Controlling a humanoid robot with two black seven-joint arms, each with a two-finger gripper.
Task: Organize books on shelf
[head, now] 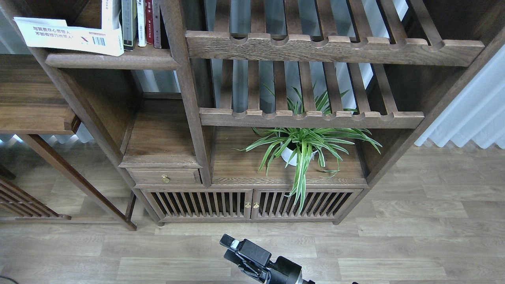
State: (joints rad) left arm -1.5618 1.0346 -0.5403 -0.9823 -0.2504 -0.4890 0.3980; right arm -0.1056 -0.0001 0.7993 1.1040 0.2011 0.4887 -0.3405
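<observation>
Here the bookcase [189, 118] fills most of the view. The shelf [114, 61] sits at its top left corner, and a white book [71, 35] lies flat along the shelf's front edge, overhanging its left end. One arm's jaws [232, 246] show at the bottom edge; whether open or closed, I cannot tell.
</observation>
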